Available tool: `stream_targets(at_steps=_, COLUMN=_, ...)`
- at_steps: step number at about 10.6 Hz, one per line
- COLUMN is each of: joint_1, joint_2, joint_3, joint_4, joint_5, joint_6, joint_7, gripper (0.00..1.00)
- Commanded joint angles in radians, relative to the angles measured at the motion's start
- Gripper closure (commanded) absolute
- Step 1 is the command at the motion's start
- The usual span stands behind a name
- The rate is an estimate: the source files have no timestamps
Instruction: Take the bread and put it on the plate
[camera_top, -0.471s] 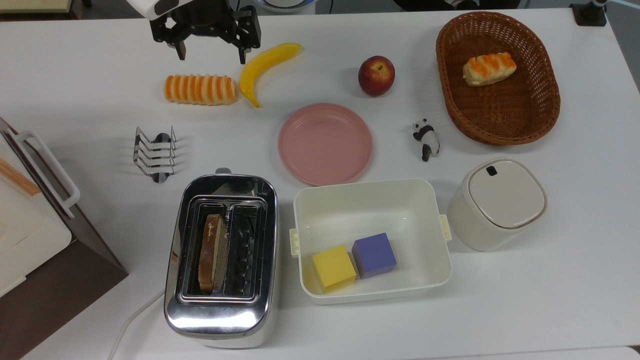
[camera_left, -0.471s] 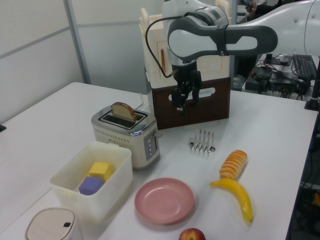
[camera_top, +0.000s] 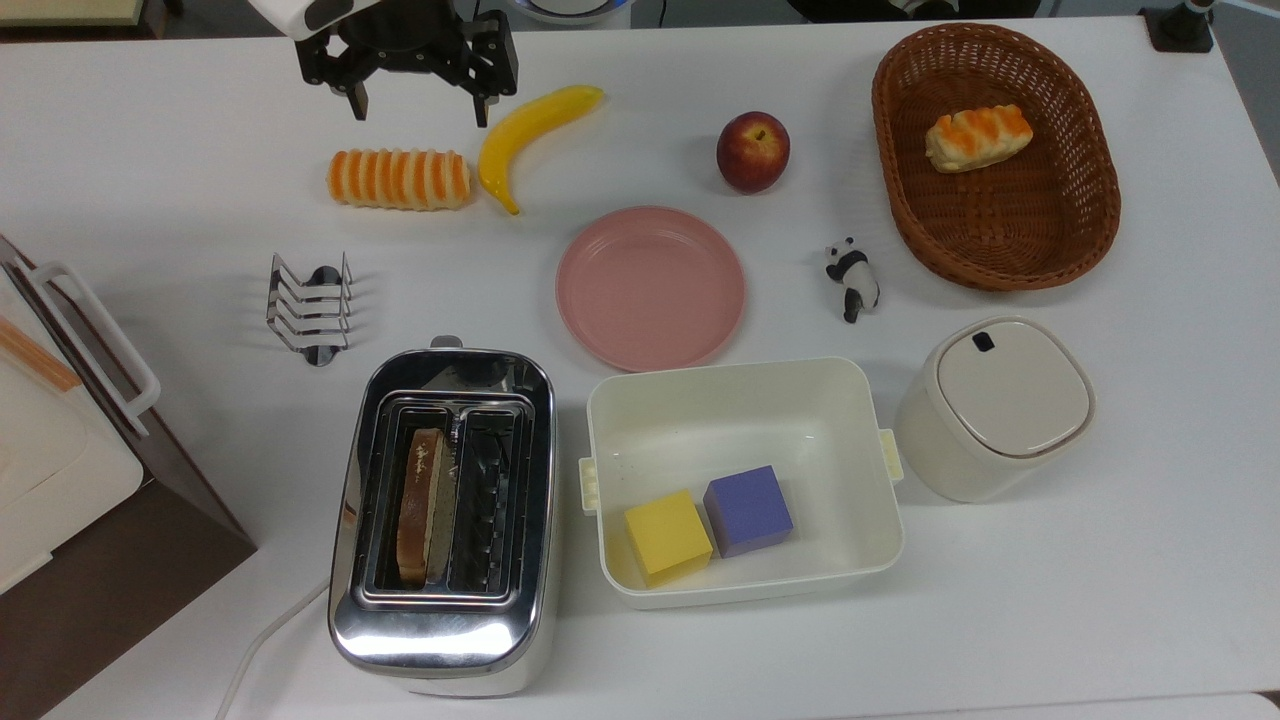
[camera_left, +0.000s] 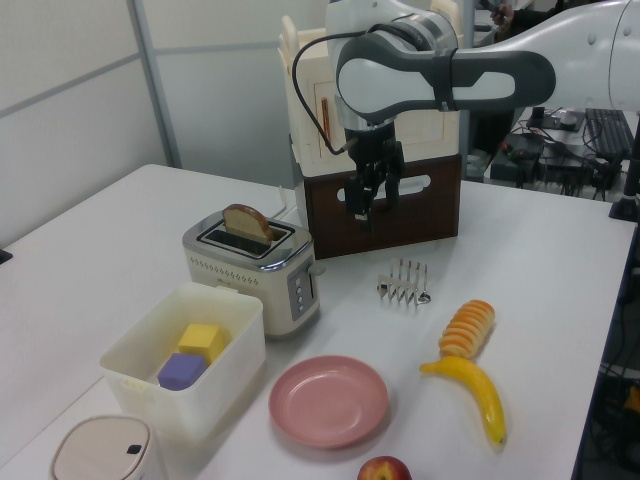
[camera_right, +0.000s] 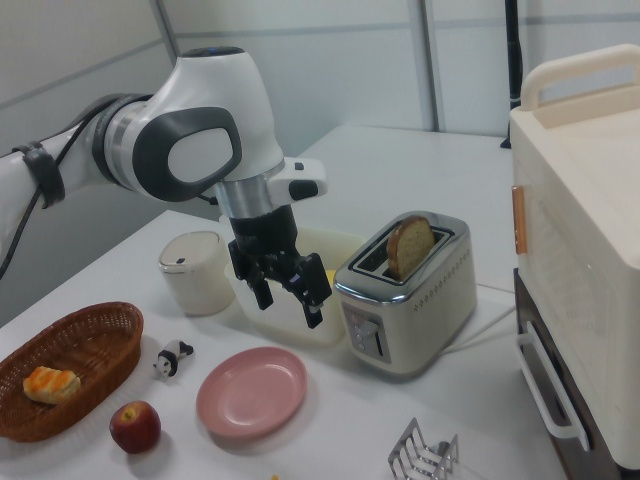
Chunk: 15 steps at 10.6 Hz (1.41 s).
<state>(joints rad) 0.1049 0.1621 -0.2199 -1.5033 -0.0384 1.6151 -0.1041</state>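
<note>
**Arm poised above the table, bread standing in the toaster**

Top view. The gripper (camera_top: 417, 100) sits at the upper edge, its two fingers spread wide apart and holding nothing, pointing down over the table (camera_top: 150, 180). Just below it lie a ridged roll (camera_top: 399, 179) and a banana (camera_top: 530, 127). The bread (camera_top: 422, 503) stands on edge in the left slot of the toaster (camera_top: 443, 520), near the bottom of the top view. The plate (camera_top: 650, 287) lies bare in the middle, above a white tub (camera_top: 745, 480) that holds a yellow block (camera_top: 667, 536) and a purple block (camera_top: 748, 510). An apple (camera_top: 752, 151), a panda figure (camera_top: 852, 278), a basket (camera_top: 995, 155) with a small pastry (camera_top: 977, 137), a lidded pot (camera_top: 994, 405) and a toast rack (camera_top: 309, 305) lie around.

Left view. The arm (camera_left: 440, 75) reaches in from the left view's right, its wrist bent so the gripper (camera_left: 373, 205) hangs straight down, well above the table and beyond the toast rack (camera_left: 404, 282). The bread (camera_left: 249, 223) rises out of the toaster (camera_left: 255, 270); the plate (camera_left: 329, 401) lies in front, apart from both.

Right view. The arm (camera_right: 190, 150) comes from the right view's left; the open gripper (camera_right: 290, 295) hangs above the plate (camera_right: 251, 392), beside the toaster (camera_right: 408, 292), where the bread (camera_right: 410, 246) stands upright.
</note>
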Motion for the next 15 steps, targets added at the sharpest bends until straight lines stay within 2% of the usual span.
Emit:
stream_targets(at_steps=1, joint_1=-0.001, joint_2=-0.016, joint_3=-0.006, joint_4=-0.014, joint_5=0.011, joint_6=-0.009, joint_7=-0.031, gripper=0.0)
stream_targets(at_steps=10, joint_1=0.002, joint_2=-0.01, joint_3=-0.004, joint_4=-0.017, joint_5=0.011, joint_6=-0.009, joint_7=-0.055, gripper=0.0)
stream_targets(at_steps=11, joint_1=0.002, joint_2=-0.007, joint_3=-0.004, joint_4=-0.018, joint_5=0.012, joint_6=-0.003, joint_7=-0.054, gripper=0.04)
stream_targets(at_steps=12, joint_1=0.002, joint_2=-0.006, joint_3=-0.004, joint_4=-0.017, joint_5=0.015, joint_6=0.002, joint_7=-0.057, gripper=0.2)
stream_targets(at_steps=14, joint_1=-0.001, joint_2=0.0, joint_3=-0.006, joint_4=-0.017, joint_5=0.049, joint_6=0.023, joint_7=-0.13, gripper=0.6)
stream_targets(at_steps=15, joint_1=-0.007, joint_2=0.001, joint_3=-0.007, joint_4=-0.014, joint_5=0.069, joint_6=0.035, joint_7=-0.137, gripper=0.62)
